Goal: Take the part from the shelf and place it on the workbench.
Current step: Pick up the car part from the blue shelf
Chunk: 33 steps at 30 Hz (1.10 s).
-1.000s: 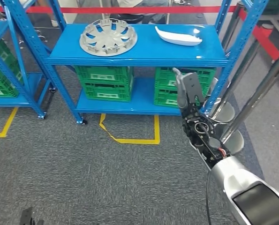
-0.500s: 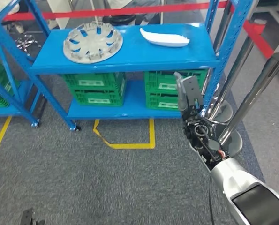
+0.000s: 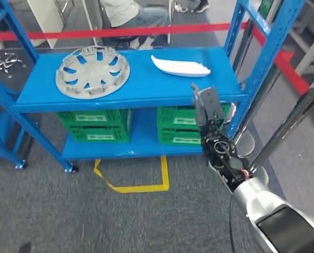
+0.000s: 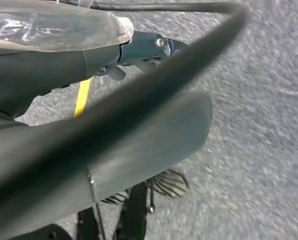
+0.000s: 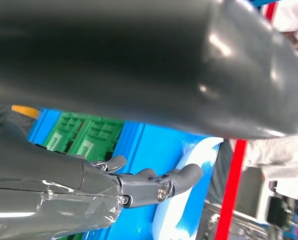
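Right hand [image 3: 206, 108] empty, fingers spread, now nearer shelf [image 3: 147, 87]; white part [image 3: 180, 66] just beyond, ungrasped; reach next.

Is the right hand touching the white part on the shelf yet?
Apart. In the head view the right hand is at the shelf's front edge, with blue shelf between it and the white part.

Blue upright [image 3: 263, 47] — beside white part [image 3: 180, 66]
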Motion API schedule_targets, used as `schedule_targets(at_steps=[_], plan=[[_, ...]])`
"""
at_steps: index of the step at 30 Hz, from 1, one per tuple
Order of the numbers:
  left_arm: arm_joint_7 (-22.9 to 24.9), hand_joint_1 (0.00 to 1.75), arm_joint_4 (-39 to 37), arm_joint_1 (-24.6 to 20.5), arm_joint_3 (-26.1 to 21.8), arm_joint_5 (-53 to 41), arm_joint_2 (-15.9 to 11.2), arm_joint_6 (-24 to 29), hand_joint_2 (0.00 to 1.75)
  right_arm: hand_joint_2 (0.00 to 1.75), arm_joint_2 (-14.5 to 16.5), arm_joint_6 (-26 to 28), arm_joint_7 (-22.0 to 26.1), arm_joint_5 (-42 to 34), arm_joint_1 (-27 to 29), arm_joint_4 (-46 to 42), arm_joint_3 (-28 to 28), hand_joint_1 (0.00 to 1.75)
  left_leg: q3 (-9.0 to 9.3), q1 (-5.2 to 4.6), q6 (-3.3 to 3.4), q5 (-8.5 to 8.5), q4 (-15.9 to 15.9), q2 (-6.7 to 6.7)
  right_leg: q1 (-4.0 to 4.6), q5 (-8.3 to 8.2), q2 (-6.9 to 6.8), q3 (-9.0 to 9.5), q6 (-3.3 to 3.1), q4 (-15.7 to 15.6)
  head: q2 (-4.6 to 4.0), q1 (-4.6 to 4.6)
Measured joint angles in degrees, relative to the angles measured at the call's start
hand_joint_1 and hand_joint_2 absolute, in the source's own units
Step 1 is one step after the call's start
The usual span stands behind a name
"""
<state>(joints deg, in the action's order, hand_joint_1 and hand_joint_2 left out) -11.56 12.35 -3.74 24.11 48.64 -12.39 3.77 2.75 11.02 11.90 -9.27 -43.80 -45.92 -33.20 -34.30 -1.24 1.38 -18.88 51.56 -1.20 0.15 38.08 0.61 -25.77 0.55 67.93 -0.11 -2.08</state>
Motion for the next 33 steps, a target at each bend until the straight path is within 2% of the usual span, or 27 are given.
schedule_targets(at_steps=[1, 2, 3, 4, 6, 7, 8, 10, 12, 13, 15, 16, 17, 18, 20, 21, 22, 23, 24, 26, 27, 28, 30, 31, 32, 33], plan=[[0.0, 0.0, 0.0, 0.0, 0.1, 0.2, 0.1, 0.0, 0.0, 0.0, 0.0, 0.0, 0.1, 0.1, 0.1, 0.0, 0.0, 0.0, 0.92, -0.03, 0.09, -0.8, 0.0, -0.05, 0.03, 3.42, -0.02, -1.63, 0.02, -0.1, 0.0, 0.31], [0.0, 0.0, 0.0, 0.0, 0.1, 0.4, 0.2, 0.1, 0.0, 0.0, 0.0, -0.1, 0.1, 0.2, 0.2, 0.0, 0.1, 0.0, 1.8, -0.07, 0.12, -1.59, 0.1, -0.1, 0.05, 5.85, -0.04, -2.87, -0.1, -1.3, 0.0, 0.64], [-0.1, 0.0, 0.0, 0.0, 0.1, 0.5, 0.2, 0.2, 0.0, 0.0, 0.0, -0.1, 0.1, 0.3, 0.1, 0.0, 0.1, 0.0, 2.62, -0.14, 0.13, -2.31, 0.1, -0.15, 0.11, 6.3, -0.06, -3.68, -0.41, -3.5, 0.0, 1.0], [-0.1, 0.0, 0.0, 0.0, 0.1, 0.7, 0.3, 0.4, 0.0, 0.0, 0.0, -0.1, 0.1, 0.4, 0.1, 0.0, 0.2, 0.0, 3.37, -0.22, 0.12, -2.95, 0.1, -0.15, 0.27, 3.87, -0.11, -4.06, -0.92, -6.6, 0.0, 1.34], [-0.2, 0.0, 0.0, -0.1, 0.2, 0.8, 0.5, 0.5, 0.0, 0.0, 0.0, -0.2, 0.1, 0.6, -0.1, 0.0, 0.2, 0.0, 4.45, -0.27, 0.01, -3.91, 0.1, -0.22, 0.81, -5.92, -0.11, -3.88, -2.19, -12.3, 0.0, 1.6], [-0.2, 0.0, 0.0, -0.1, 0.2, 0.8, 0.6, 0.5, 0.0, 0.0, 0.0, -0.2, 0.0, 0.6, -0.2, 0.0, 0.3, 0.0, 4.65, -0.21, -0.1, -4.2, 0.1, -0.28, 1.07, -10.04, -0.15, -3.56, -2.64, -14.1, 0.0, 1.69], [-0.2, 0.0, 0.0, -0.1, 0.3, 0.8, 0.7, 0.5, 0.0, 0.0, 0.0, -0.2, 0.0, 0.6, -0.4, -0.1, 0.3, 0.0, 4.69, -0.14, -0.27, -4.28, 0.4, -0.35, 1.28, -12.32, -0.14, -3.36, -2.97, -15.0, 0.0, 1.73], [-0.2, 0.0, 0.0, -0.1, 0.3, 0.9, 0.7, 0.5, 0.0, 0.0, 0.0, -0.4, -0.1, 0.8, -0.7, -0.2, 0.3, 0.0, 4.46, -0.05, -0.7, -4.36, 1.2, -0.37, 1.12, -13.06, -0.26, -2.45, -3.19, -16.1, 0.0, 2.0], [-0.3, 0.0, 0.0, -0.1, 0.3, 1.1, 0.8, 0.6, 0.0, 0.0, 0.1, -0.7, -0.1, 0.9, -0.9, -0.2, 0.3, 0.0, 2.87, 0.06, -1.38, -5.57, 4.3, -0.18, 0.55, -13.35, -0.33, -1.19, -3.36, -17.0, 0.0, 2.02], [-0.4, 0.0, 0.0, -0.3, 0.3, 1.3, 0.8, 0.6, 0.0, 0.0, 0.1, -0.9, -0.1, 0.9, -1.0, -0.2, 0.3, 0.0, 1.04, 0.27, -1.82, -6.89, 7.4, -0.08, 0.26, -13.41, -0.4, -0.68, -3.35, -17.4, 0.0, 1.9], [-0.4, 0.0, 0.0, -0.5, 0.3, 1.6, 0.8, 0.8, 0.0, 0.0, 0.2, -1.4, -0.1, 0.9, -1.0, -0.1, 0.3, 0.0, -3.81, 1.11, -2.94, -9.68, 14.9, 0.06, -0.11, -13.17, -0.42, -0.57, -3.25, -17.4, 0.0, 1.46], [-0.5, 0.0, 0.0, -0.5, 0.3, 1.8, 0.8, 1.0, 0.0, 0.0, 0.2, -1.6, 0.0, 0.9, -0.9, -0.1, 0.2, 0.0, -5.87, 1.7, -3.54, -10.35, 17.4, 0.16, -0.4, -12.89, -0.4, -0.43, -3.0, -17.4, 0.0, 1.3], [-0.5, 0.0, 0.0, -0.5, 0.3, 1.9, 0.8, 1.1, 0.0, 0.0, 0.3, -1.8, 0.0, 0.9, -0.8, -0.1, 0.2, 0.0, -6.98, 2.3, -4.2, -9.97, 17.8, 0.33, -0.76, -12.53, -0.35, -0.19, -2.63, -17.4, 0.0, 1.18], [-0.5, 0.0, 0.0, -0.4, 0.3, 1.9, 0.8, 1.2, 0.0, 0.0, 0.3, -1.9, 0.0, 1.0, -0.8, 0.0, 0.2, 0.0, -6.95, 2.9, -4.88, -8.44, 16.0, 0.55, -1.2, -12.08, -0.31, 0.16, -2.14, -17.2, 0.0, 1.03], [-0.5, 0.0, 0.0, -0.3, 0.3, 2.0, 0.8, 1.3, 0.0, 0.0, 0.5, -1.9, 0.1, 1.0, -0.8, 0.0, 0.2, 0.0, -4.43, 4.11, -6.38, -2.99, 7.7, 1.13, -1.98, -10.83, -0.28, 0.76, -0.96, -16.7, 0.0, 0.51], [-0.5, 0.0, 0.0, -0.4, 0.3, 2.1, 0.9, 1.3, 0.0, 0.0, 0.5, -1.9, 0.1, 1.0, -0.9, 0.0, 0.2, 0.0, -3.3, 4.45, -6.61, -1.57, 4.2, 1.34, -2.17, -10.14, -0.29, 0.86, -0.36, -16.2, 0.0, -0.05], [-0.5, 0.0, 0.0, -0.4, 0.3, 2.1, 1.0, 1.3, 0.0, 0.0, 0.6, -1.9, 0.1, 1.0, -1.0, 0.1, 0.2, 0.0, -2.71, 4.57, -6.44, -0.62, 2.2, 1.44, -2.16, -9.47, -0.33, 0.78, 0.25, -15.8, 0.0, -0.36], [-0.5, 0.0, 0.0, -0.4, 0.3, 2.2, 1.0, 1.3, 0.0, 0.0, 0.6, -1.9, 0.1, 1.0, -1.0, 0.1, 0.2, 0.0, -2.64, 4.51, -5.88, -0.66, 1.7, 1.46, -2.08, -8.92, -0.36, 0.57, 0.79, -15.6, 0.0, -0.54], [-0.5, 0.0, 0.0, -0.4, 0.3, 2.3, 1.0, 1.3, 0.0, 0.0, 0.7, -2.0, 0.1, 1.1, -1.0, 0.2, 0.2, 0.0, -2.79, 4.26, -5.04, -1.3, 2.2, 1.38, -2.09, -8.52, -0.38, 0.59, 1.25, -15.6, 0.0, -0.41], [-0.5, 0.0, 0.0, -0.3, 0.3, 2.5, 1.0, 1.4, 0.0, 0.0, 0.8, -2.2, 0.4, 1.1, -1.0, 0.2, 0.1, 0.0, -2.57, 4.14, -3.76, -1.4, 2.7, 1.27, -2.36, -7.55, -0.42, 0.66, 1.93, -15.2, 0.0, 0.52], [-0.5, 0.0, 0.0, -0.4, 0.3, 2.6, 1.0, 1.5, 0.0, 0.0, 0.8, -2.3, 0.6, 1.1, -1.1, 0.2, 0.1, 0.0, -2.3, 4.06, -3.24, -1.66, 2.7, 1.25, -2.45, -6.45, -0.45, 0.11, 2.01, -13.5, 0.0, 1.01], [-0.5, 0.0, 0.0, -0.4, 0.3, 2.8, 1.0, 1.7, 0.0, 0.0, 0.9, -2.5, 0.8, 1.1, -1.2, 0.3, 0.1, 0.0, -1.96, 3.95, -2.74, -1.91, 2.6, 1.24, -2.42, -4.83, -0.46, -1.31, 1.96, -10.2, 0.0, 1.55], [-0.5, 0.0, 0.0, -0.5, 0.3, 3.2, 1.0, 2.1, 0.0, 0.0, 1.0, -3.0, 1.2, 1.1, -1.3, 0.6, 0.1, 0.0, -1.29, 3.45, -1.98, -2.53, 2.6, 1.23, -2.07, -1.34, -0.47, -6.14, 1.62, -1.2, 0.0, 2.41], [-0.5, 0.0, 0.0, -0.6, 0.3, 3.4, 1.0, 2.3, 0.0, 0.0, 1.1, -3.2, 1.4, 1.1, -1.3, 0.9, 0.0, 0.0, -0.96, 3.18, -1.72, -2.82, 2.6, 1.17, -1.89, -0.62, -0.46, -8.42, 1.44, 2.4, 0.0, 2.68], [-0.5, 0.0, 0.0, -0.6, 0.3, 3.6, 1.0, 2.4, 0.0, 0.0, 1.3, -3.3, 1.5, 1.0, -1.3, 1.2, -0.1, 0.0, -0.59, 2.91, -1.57, -3.12, 2.6, 1.05, -1.74, -1.16, -0.46, -9.84, 1.19, 3.8, 0.0, 2.89], [-0.5, 0.0, 0.0, -0.6, 0.3, 3.8, 1.1, 2.5, 0.0, 0.0, 1.5, -3.4, 1.7, 1.0, -1.3, 1.5, -0.2, 0.0, -0.16, 2.67, -1.48, -3.43, 2.6, 0.88, -1.57, -2.95, -0.46, -10.19, 0.82, 2.8, 0.0, 3.04]])
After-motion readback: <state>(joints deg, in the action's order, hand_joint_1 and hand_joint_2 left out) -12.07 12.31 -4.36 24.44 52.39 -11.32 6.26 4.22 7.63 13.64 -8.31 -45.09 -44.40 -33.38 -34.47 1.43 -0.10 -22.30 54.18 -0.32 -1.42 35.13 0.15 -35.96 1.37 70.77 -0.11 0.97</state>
